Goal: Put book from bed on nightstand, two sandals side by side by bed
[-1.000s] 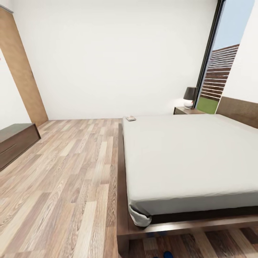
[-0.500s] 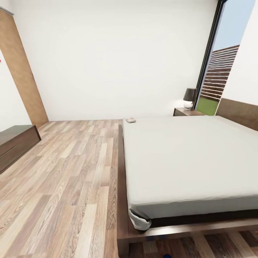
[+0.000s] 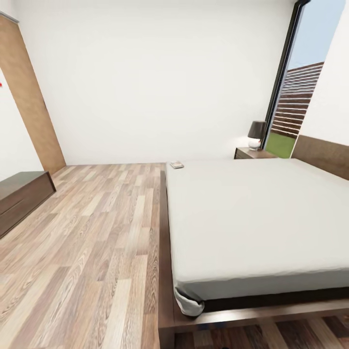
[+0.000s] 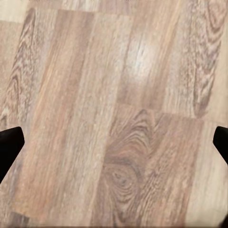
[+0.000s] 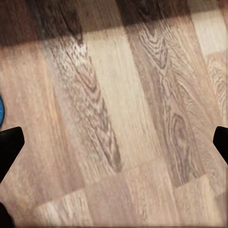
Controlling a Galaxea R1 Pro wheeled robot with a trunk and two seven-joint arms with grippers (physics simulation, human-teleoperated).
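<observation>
Left gripper (image 4: 114, 142) jaws spread wide, nothing between them, bare plank floor (image 4: 118, 95) below. Right gripper (image 5: 114, 140) the same; a blue sliver, likely a sandal (image 5: 1, 110), cut off beside one finger. Book (image 3: 177, 165) tiny, at far corner of bed (image 3: 252, 213). Nightstand (image 3: 252, 153) beyond, partly hidden, lamp (image 3: 256, 134) on top.
</observation>
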